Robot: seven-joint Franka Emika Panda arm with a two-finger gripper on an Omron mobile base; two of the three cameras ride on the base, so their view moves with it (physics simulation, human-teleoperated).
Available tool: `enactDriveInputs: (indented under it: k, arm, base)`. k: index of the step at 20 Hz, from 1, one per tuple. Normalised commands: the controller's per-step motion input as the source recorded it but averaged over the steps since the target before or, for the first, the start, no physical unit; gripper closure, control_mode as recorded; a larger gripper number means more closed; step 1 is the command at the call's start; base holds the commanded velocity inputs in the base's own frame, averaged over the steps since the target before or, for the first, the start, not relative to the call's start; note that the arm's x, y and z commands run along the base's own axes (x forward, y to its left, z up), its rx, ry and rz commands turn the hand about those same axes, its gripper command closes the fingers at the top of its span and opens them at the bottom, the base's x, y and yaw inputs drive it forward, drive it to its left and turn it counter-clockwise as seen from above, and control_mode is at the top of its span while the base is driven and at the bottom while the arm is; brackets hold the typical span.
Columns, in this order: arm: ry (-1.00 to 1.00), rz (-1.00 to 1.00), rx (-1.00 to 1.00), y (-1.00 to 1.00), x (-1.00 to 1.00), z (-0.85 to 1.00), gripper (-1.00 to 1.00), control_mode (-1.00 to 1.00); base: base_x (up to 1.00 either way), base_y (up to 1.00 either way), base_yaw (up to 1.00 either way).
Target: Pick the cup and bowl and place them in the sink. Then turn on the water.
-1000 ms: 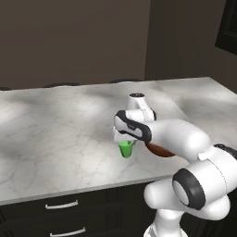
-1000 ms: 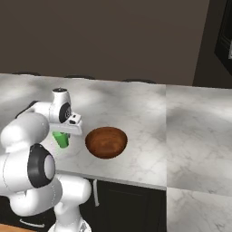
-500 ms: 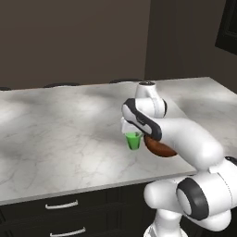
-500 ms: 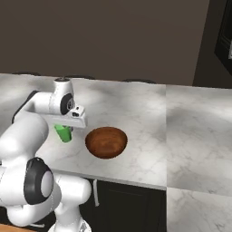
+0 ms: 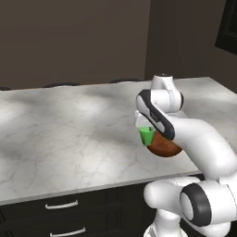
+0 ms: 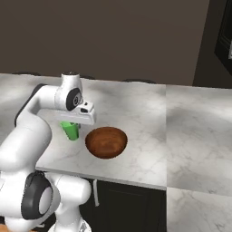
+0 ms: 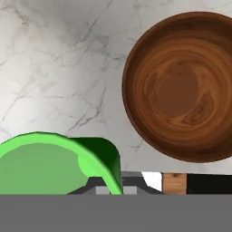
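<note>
The big white and grey marble bench (image 5: pixel 69 139) carries the things of this job. The big round reddish-brown wooden bowl (image 6: pixel 106 142) sits on it near the front edge. The bowl is empty and nothing is touching it.

The job in hand looks like the first part: taking the cup to the sink. The small bright green plastic cup (image 6: pixel 70 130) is up in the air, off the bench, just beside the bowl. In the hand view the green cup (image 7: pixel 54 165) is very close at the bottom, and the bowl (image 7: pixel 181 86) lies below and off to one side.

The pincer (image 6: pixel 72 123) is squeezed tight on the rim of the cup. One finger seems to be inside the cup and one outside, so it is holding the wall of the cup. The cup hangs straight down from it, standing up and not tipped.

I think the next move is to carry the cup over to the sink and let it go there. The arm, or the whole base, may have to travel to reach it. The cup should stay level and clear of the bowl on the way. After that the bowl is still to go, and then the water.
</note>
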Motion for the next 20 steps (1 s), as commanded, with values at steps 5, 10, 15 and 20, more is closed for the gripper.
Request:
enactDriveInputs:
  k: [5, 10, 15, 20]
  arm:
    - [0.0, 0.0, 0.0, -0.45, -0.26, 0.45, 1.0, -1.0]
    - [0.0, 0.0, 0.0, -0.38, -0.27, 0.41, 1.0, -1.0]
    - [0.0, 0.0, 0.0, -0.34, -0.3, 0.36, 1.0, -1.0]
    - [0.0, 0.0, 0.0, -0.36, -0.37, 0.3, 1.0, -1.0]
  base:
    - [0.0, 0.0, 0.0]
    - [0.0, 0.0, 0.0]
    - [0.0, 0.0, 0.0]
    - [0.0, 0.0, 0.0]
